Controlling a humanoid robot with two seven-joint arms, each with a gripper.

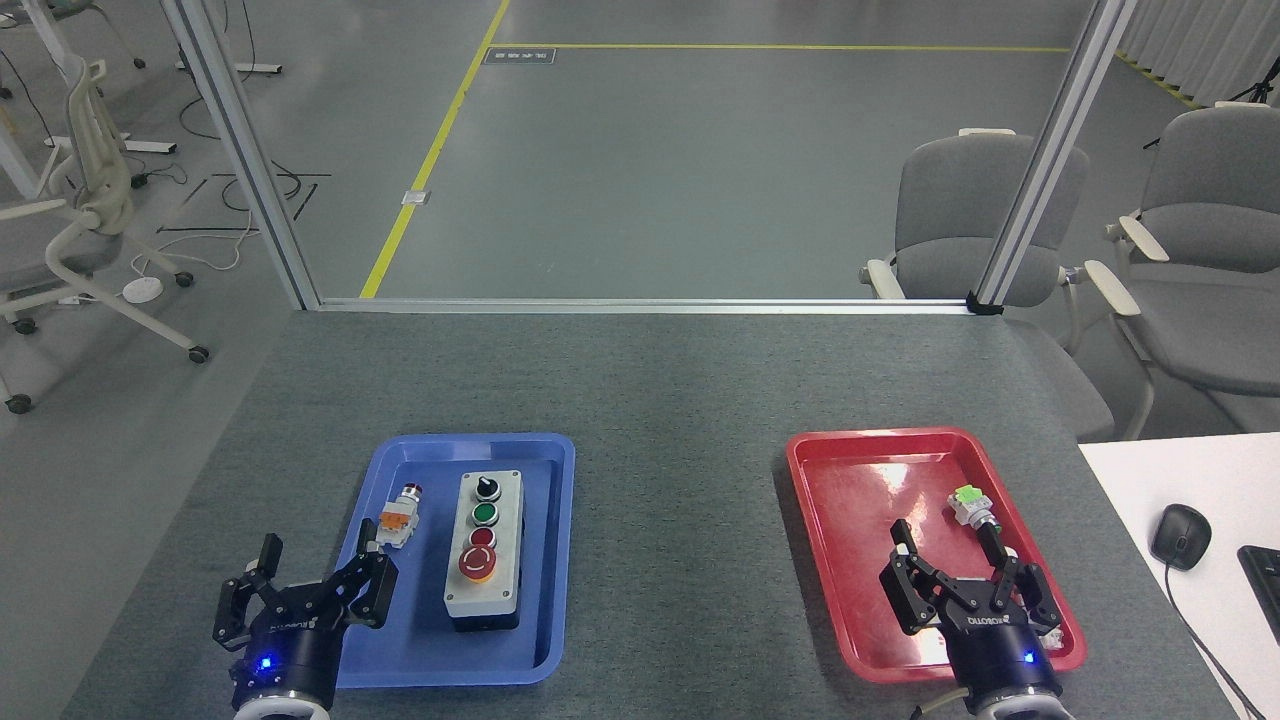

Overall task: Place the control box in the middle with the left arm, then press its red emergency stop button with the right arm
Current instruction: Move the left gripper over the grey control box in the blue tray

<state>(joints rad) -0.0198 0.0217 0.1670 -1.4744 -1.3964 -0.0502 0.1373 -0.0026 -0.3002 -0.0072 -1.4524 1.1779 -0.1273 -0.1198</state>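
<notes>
The control box (484, 545) lies lengthwise in the blue tray (545, 560), its row of buttons facing up. Its red emergency stop button (477, 564) is the nearest in the row, below the small red button, the green button and the black knob. My left gripper (318, 565) stands open at the blue tray's near-left corner, left of the box and apart from it. Over the near part of the red tray (850, 520), my right gripper (950, 545) is open and holds nothing. The middle (680, 520) is bare grey felt between the two trays.
A small loose push-button with a red head (398, 520) lies in the blue tray left of the box. A green-topped push-button (972, 508) lies in the red tray just beyond my right fingers. A white desk with a mouse (1180, 535) adjoins the table at right.
</notes>
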